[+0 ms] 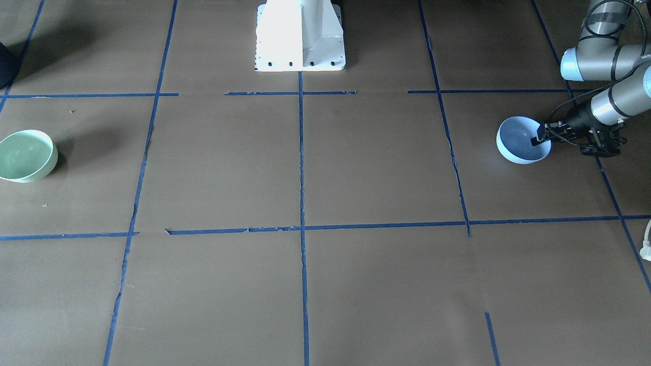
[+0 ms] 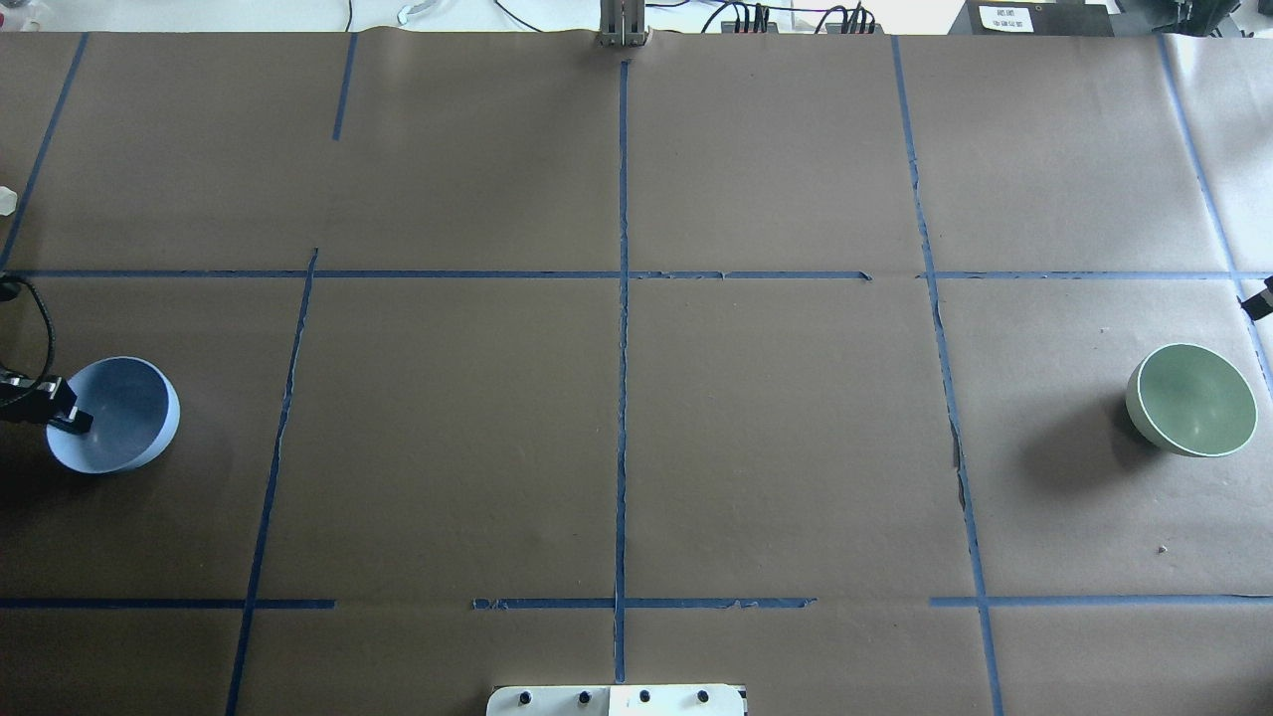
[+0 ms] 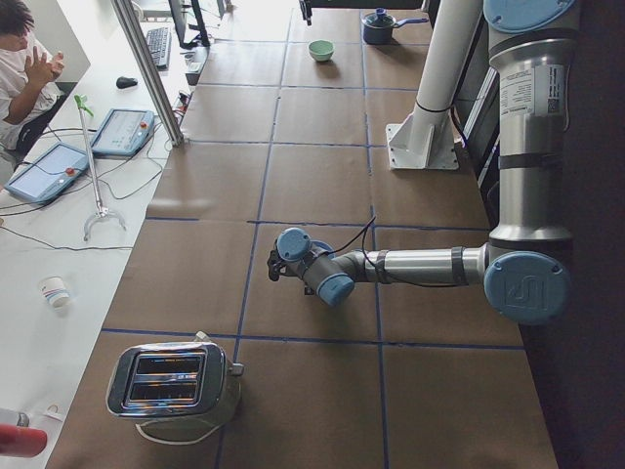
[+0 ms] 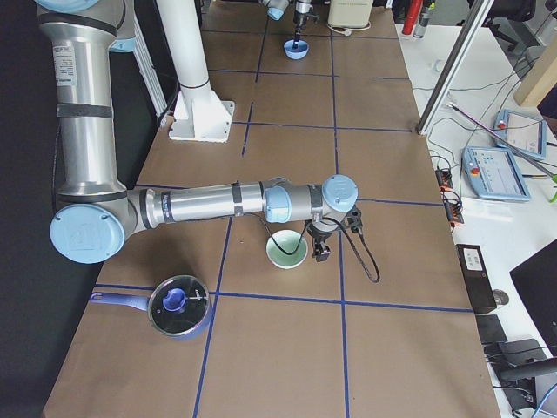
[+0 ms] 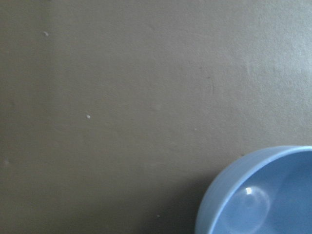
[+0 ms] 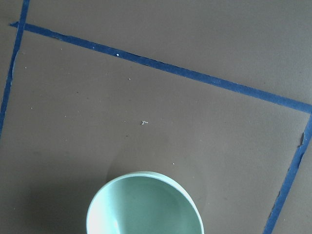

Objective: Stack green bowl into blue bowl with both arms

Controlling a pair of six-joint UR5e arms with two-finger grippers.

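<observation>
The blue bowl point(image 2: 124, 418) rests on the table at the robot's left end; it also shows in the front view point(image 1: 519, 140) and the left wrist view point(image 5: 265, 195). My left gripper point(image 2: 62, 416) is down at its rim, one finger inside the bowl and the jaws apart across the rim. The green bowl point(image 2: 1193, 398) rests at the robot's right end and also shows in the front view point(image 1: 25, 155) and the right wrist view point(image 6: 145, 204). My right gripper point(image 4: 318, 249) hangs just beside the green bowl's rim; I cannot tell whether it is open.
A white pedestal base point(image 1: 300, 35) stands at the robot's side of the table. A toaster point(image 3: 176, 381) stands beyond the blue bowl. A lidded saucepan point(image 4: 178, 305) stands near the green bowl. Blue tape lines cross the brown table.
</observation>
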